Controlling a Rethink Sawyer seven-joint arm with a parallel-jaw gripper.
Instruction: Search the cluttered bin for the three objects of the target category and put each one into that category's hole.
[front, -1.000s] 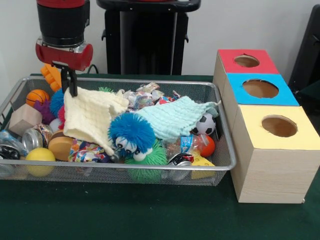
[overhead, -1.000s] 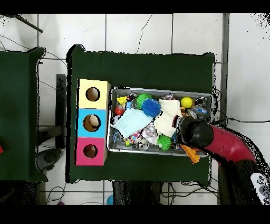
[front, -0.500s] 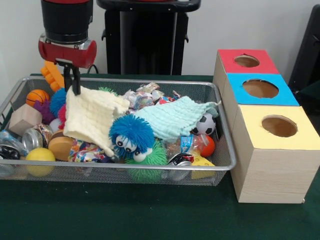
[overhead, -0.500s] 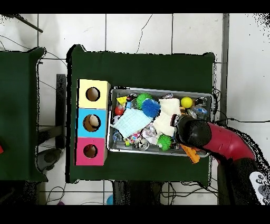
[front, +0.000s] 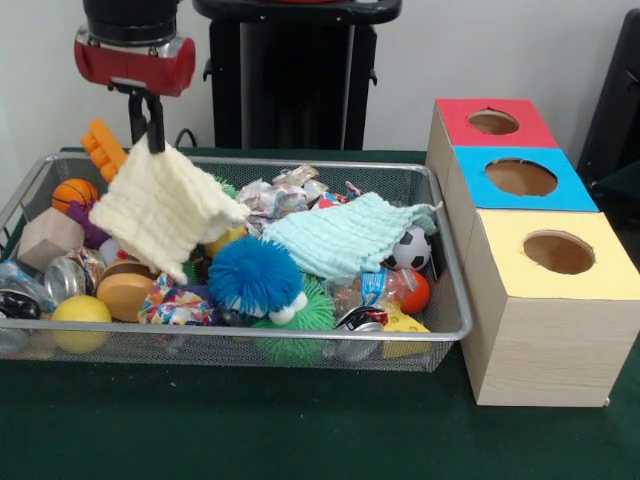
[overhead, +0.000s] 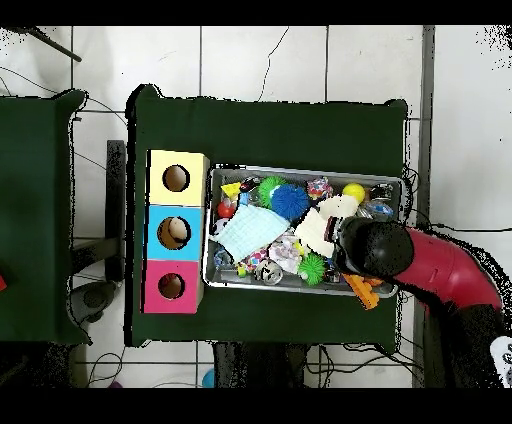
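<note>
Cream cloth hangs from the gripper, pinched at its top corner, upper left of frame. Box holes lie far right, well apart across the bin.

In the front view the arm is cut off by the top edge. The lifted cream cloth hides the toys behind it, and the pincer tips vanish into its 12 o'clock corner. Overhead, the arm covers the bin's 4 o'clock corner. The bin's small toys are mostly clear enough to name in the front view.
</note>
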